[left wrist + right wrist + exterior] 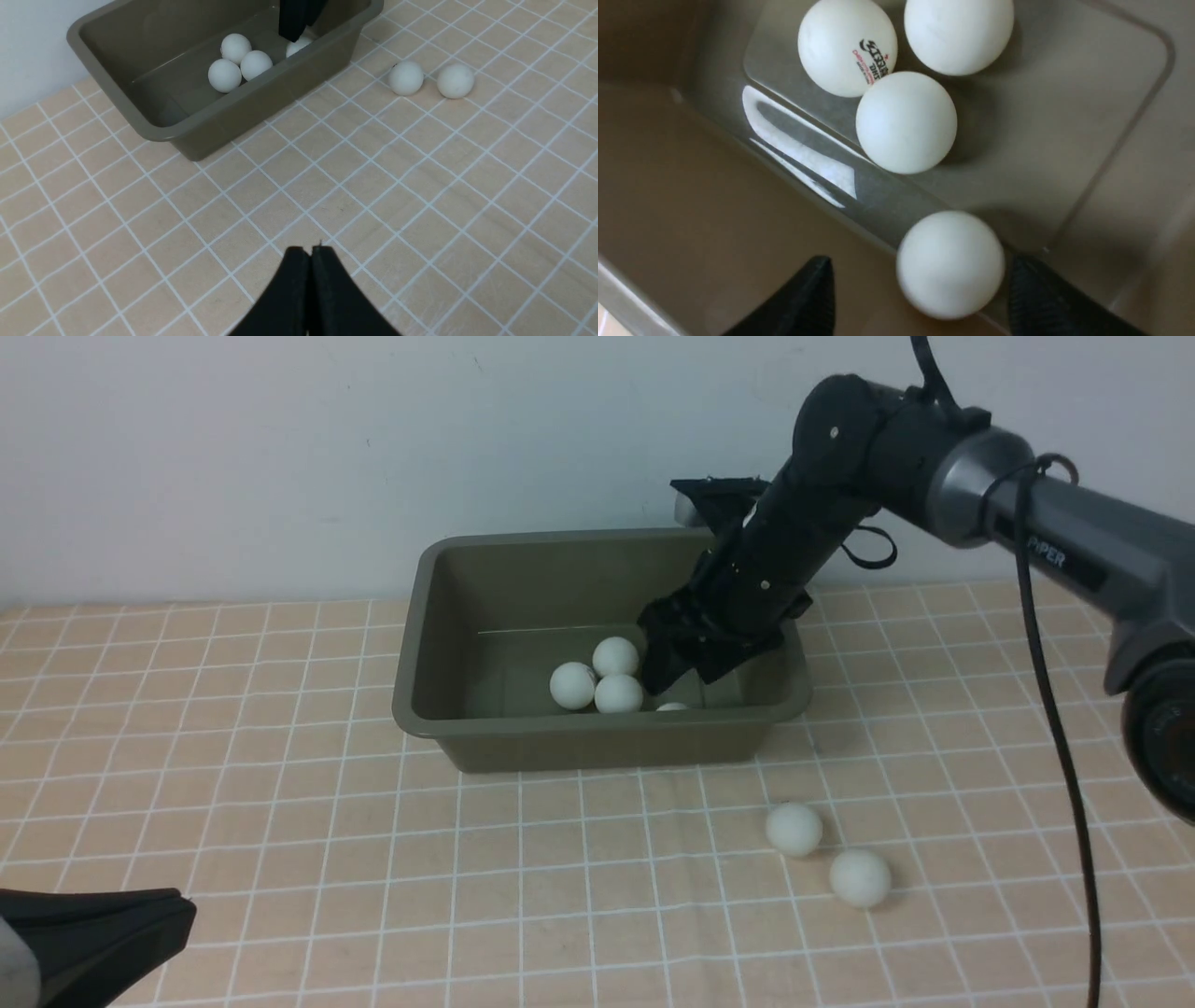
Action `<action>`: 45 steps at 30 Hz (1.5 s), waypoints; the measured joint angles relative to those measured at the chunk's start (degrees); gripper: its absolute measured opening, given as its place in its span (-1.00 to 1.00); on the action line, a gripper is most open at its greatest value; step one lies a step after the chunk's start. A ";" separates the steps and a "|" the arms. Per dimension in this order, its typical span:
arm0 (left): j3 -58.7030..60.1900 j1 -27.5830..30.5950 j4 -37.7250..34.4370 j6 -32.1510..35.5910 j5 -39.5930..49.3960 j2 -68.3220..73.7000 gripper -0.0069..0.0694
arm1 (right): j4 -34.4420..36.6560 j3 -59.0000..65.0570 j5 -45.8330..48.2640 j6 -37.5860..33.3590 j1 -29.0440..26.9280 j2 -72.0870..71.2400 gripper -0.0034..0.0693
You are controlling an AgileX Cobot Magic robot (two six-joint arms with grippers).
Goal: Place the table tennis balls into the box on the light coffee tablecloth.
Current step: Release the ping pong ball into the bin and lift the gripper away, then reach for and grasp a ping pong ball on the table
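The olive-green box (pixel 597 747) stands on the light coffee tablecloth (pixel 280 756) near the back wall. Three table tennis balls (pixel 572 685) (pixel 615 656) (pixel 619 693) lie clustered on its floor. My right gripper (pixel 667 681) reaches down into the box with its jaws open. A fourth ball (pixel 950 263) sits loose between them, blurred, with a clear gap to one finger (pixel 817 289). Two more balls (pixel 794 829) (pixel 860 877) rest on the cloth in front of the box's right corner. My left gripper (pixel 310 252) is shut and empty, high above the cloth at the near left.
A pale wall runs right behind the box. The right arm (pixel 1027 523) stretches over the right side of the cloth, with a black cable (pixel 1055 709) hanging from it. One ball in the box carries a dark printed mark (pixel 873 58).
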 joint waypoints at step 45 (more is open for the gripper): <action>0.00 0.00 -0.17 0.00 0.22 0.00 -1.00 | -24.22 41.48 -11.47 8.62 6.81 -27.57 0.41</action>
